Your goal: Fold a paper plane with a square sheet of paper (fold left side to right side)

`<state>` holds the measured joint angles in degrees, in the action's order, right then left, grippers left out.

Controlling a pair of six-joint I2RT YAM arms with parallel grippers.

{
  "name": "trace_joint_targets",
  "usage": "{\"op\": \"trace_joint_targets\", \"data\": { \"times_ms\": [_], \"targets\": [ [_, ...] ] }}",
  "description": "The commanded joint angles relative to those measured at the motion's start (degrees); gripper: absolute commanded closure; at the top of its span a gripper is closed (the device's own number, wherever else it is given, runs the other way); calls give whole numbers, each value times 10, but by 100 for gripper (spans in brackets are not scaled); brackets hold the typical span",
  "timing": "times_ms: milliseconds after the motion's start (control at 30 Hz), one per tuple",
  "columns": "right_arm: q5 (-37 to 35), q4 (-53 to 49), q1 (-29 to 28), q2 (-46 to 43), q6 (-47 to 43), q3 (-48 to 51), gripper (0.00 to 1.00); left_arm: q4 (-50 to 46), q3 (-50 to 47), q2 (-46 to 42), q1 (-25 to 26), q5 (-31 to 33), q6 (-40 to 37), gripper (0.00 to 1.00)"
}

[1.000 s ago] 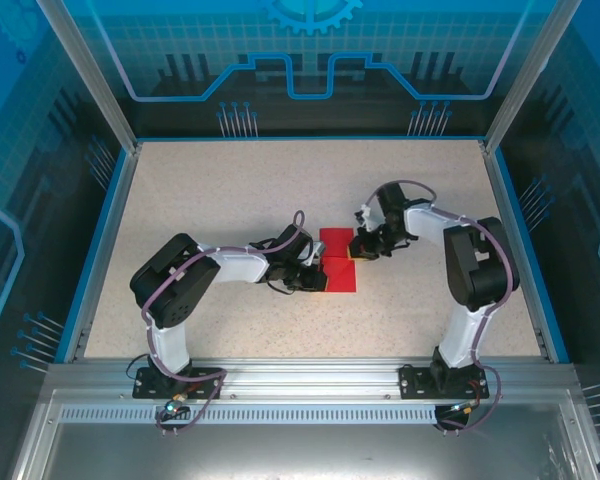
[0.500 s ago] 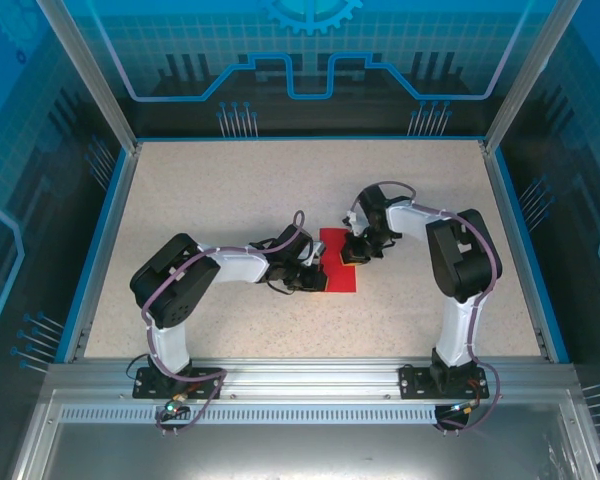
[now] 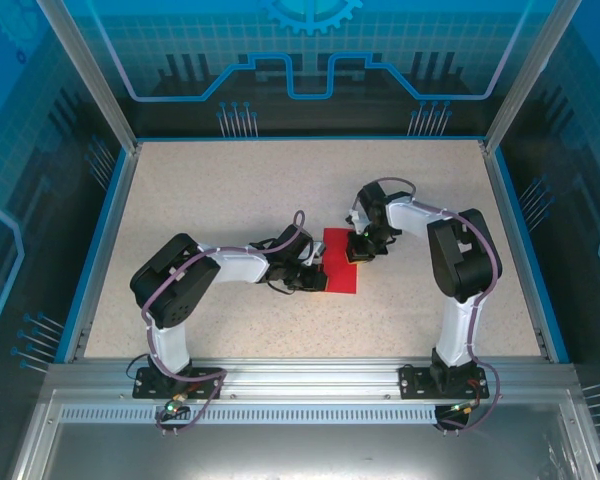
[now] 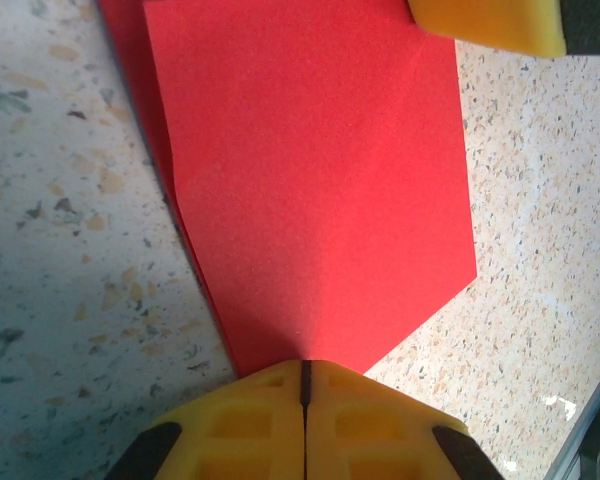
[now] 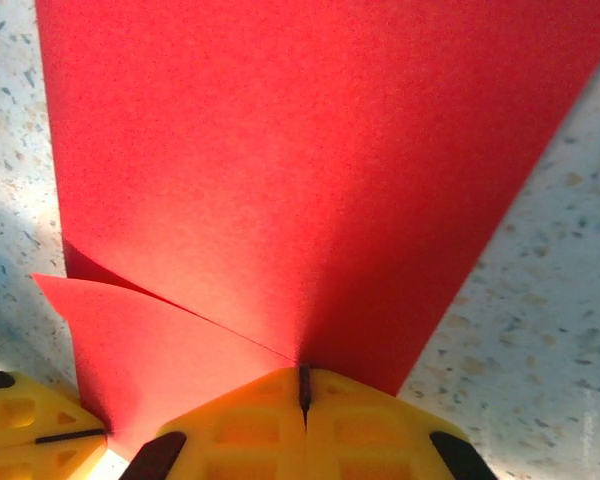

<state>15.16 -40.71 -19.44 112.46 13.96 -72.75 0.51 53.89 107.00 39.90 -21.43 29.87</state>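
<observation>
Red paper [image 3: 338, 275] sits on the speckled table [image 3: 210, 190] near its middle, between the two grippers. It is partly folded, with one layer over another; the lower layer's edge shows along one side in the left wrist view.

Left gripper [image 4: 305, 378]: yellow pads pressed together, clamped on a corner of the paper.

Right gripper [image 5: 303, 385]: pads likewise closed, pinching the paper's edge where a crease line meets them.

The grippers are close together.

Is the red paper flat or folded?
Folded. The red paper shows one layer lying over another, a lower edge peeking out in the left wrist view.
</observation>
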Motion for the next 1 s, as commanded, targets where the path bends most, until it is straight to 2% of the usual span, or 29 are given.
{"op": "trace_joint_targets", "data": {
  "times_ms": [0, 133, 500, 733, 967],
  "targets": [
    [-53, -20, 15, 2, -9, -11, 98, -70, -15, 18, 3, 26, -15, 94],
    [-82, -33, 18, -2, -12, -13, 98, -69, -15, 17, 3, 26, -13, 94],
    [-104, -39, 37, -18, -23, -6, 98, -71, -15, 16, 4, 26, -14, 94],
    [-26, 2, 20, -96, -24, 29, 97, -69, -13, 11, 4, 25, -14, 94],
    [49, 31, -19, -74, -11, 50, 97, -71, -12, 7, 4, 25, -14, 94]
  ]
}}
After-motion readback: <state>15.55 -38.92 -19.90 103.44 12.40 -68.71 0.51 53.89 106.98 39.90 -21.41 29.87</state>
